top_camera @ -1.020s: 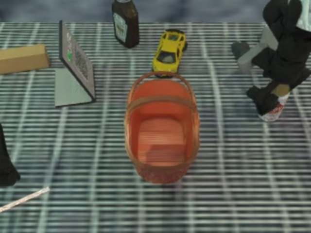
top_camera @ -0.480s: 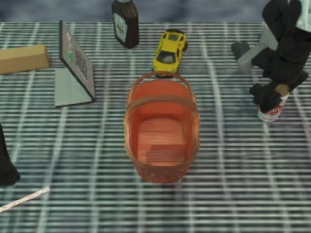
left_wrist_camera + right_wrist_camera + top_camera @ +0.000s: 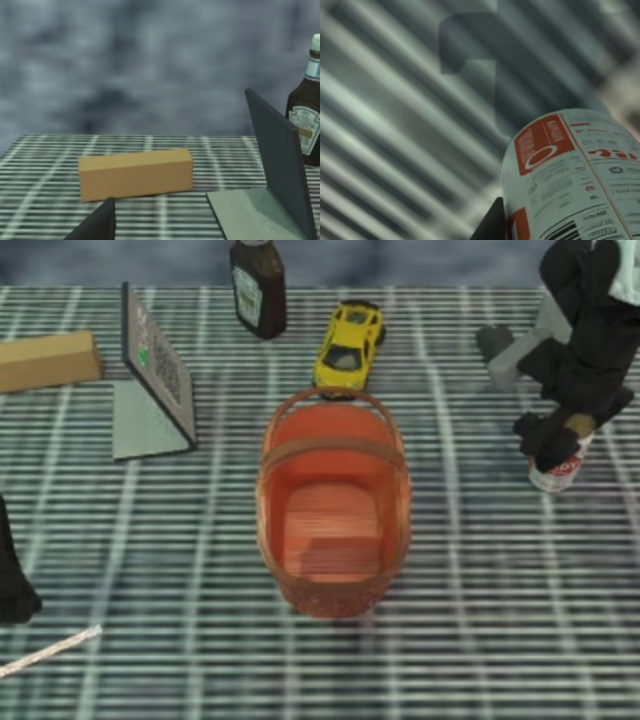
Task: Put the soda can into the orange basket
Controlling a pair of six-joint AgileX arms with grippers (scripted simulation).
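Right claw (image 3: 558,443) pinching the soda can (image 3: 556,471) from above, the can upright on the striped surface (image 3: 150,560), well to the right of the orange basket (image 3: 333,502), apparently gripped for lifting over the basket's handle. Left claw (image 3: 12,575) parked far left of the basket, fingers indiscernible. Backdrop: mottled grey.

A dark brown bottle (image 3: 258,287) with a pale label stands at the far edge of the striped table (image 3: 150,570), a yellow toy car (image 3: 349,345) just to its right. At the left, a tan cardboard box (image 3: 47,360) lies beside a grey tilted placard (image 3: 156,368) on its pale base. A thin pale rod (image 3: 48,651) lies near the bottom-left corner
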